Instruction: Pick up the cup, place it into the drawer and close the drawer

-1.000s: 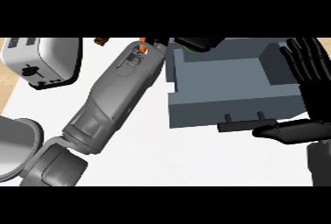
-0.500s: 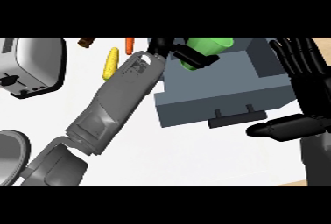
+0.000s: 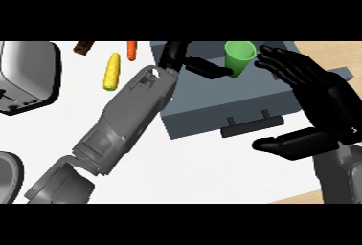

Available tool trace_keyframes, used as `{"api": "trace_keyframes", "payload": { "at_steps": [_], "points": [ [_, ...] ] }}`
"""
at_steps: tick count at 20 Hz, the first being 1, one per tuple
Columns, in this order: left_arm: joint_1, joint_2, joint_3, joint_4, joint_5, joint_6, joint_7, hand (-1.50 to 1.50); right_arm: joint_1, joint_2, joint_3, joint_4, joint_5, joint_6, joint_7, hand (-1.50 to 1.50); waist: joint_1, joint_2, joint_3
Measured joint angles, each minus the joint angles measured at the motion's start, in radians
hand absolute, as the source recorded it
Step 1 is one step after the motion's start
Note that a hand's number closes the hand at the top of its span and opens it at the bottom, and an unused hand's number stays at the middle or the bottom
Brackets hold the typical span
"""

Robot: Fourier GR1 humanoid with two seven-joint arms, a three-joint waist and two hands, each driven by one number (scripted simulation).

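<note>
A green cup [image 3: 240, 56] stands upright over the far part of the open grey drawer [image 3: 212, 103]. My left hand [image 3: 189, 62] reaches in from the lower left on its long grey forearm, and its fingers curl against the cup's lower side. The cup's base is visible just right of those fingers. My right hand [image 3: 320, 98] is at the drawer's right side, open, with straight fingers raised and the thumb stretched toward the drawer's front. The drawer's dark handle [image 3: 251, 126] faces me.
A silver toaster [image 3: 25, 76] stands at the left. A corn cob [image 3: 112, 72], a carrot [image 3: 132, 49] and a brown item [image 3: 84, 46] lie at the back. A grey pot's rim [image 3: 8, 177] shows at the lower left. The counter's wooden edge [image 3: 332, 48] runs on the right.
The left hand has carried the cup to the right, from the drawer's left corner to above its inside. The right hand has shifted closer to the drawer's side.
</note>
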Motion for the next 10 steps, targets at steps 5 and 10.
{"api": "trace_keyframes", "payload": {
  "at_steps": [5,10],
  "points": [
    [-0.001,0.000,0.027,-0.048,0.091,-0.015,-0.082,-1.50,-0.003,-0.023,0.075,-0.003,-0.091,0.135,0.036,1.50,0.006,-0.005,-0.001],
    [-0.004,0.000,0.044,-0.059,0.158,0.021,-0.144,-1.50,0.012,-0.116,0.164,-0.010,-0.058,0.256,0.110,-1.50,0.043,-0.017,-0.002]
  ]
}}
